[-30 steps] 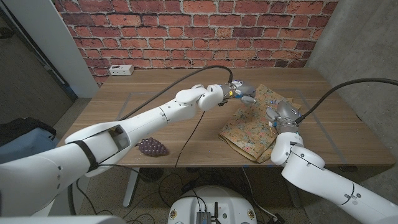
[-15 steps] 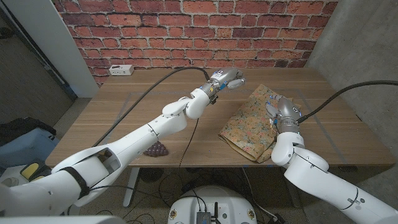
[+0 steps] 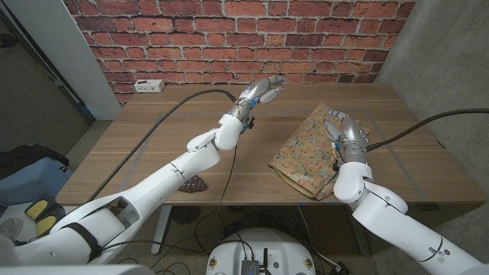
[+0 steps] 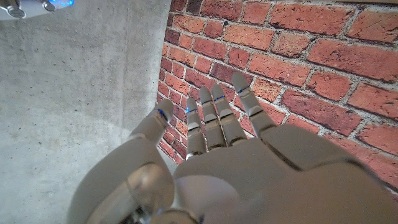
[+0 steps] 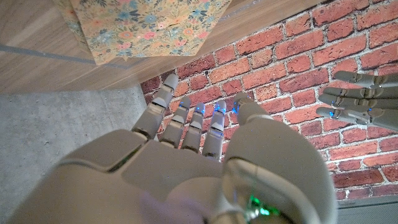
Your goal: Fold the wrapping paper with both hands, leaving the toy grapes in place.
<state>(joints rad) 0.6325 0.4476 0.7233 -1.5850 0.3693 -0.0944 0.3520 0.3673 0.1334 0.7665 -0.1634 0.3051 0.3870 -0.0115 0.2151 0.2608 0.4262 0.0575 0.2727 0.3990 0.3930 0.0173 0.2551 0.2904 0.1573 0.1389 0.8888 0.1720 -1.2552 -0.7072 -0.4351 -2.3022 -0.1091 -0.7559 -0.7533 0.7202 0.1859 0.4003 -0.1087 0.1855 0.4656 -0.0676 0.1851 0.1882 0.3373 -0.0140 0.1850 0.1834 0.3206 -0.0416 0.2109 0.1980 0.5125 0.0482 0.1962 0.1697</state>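
paper [image 3: 309, 151] looks folded already; both hands empty, fingers spread; left hand [image 3: 262, 91] raised, right hand [image 3: 344, 127] over paper; lift clear, don't nudge grapes [image 3: 194, 183]

The wrapping paper [image 3: 309, 150] has small flowers on a tan ground. It lies folded over on the right part of the wooden table, turned at a slant, one corner near the front edge. The toy grapes [image 3: 193, 183] are dark purple, far off at the front left edge.
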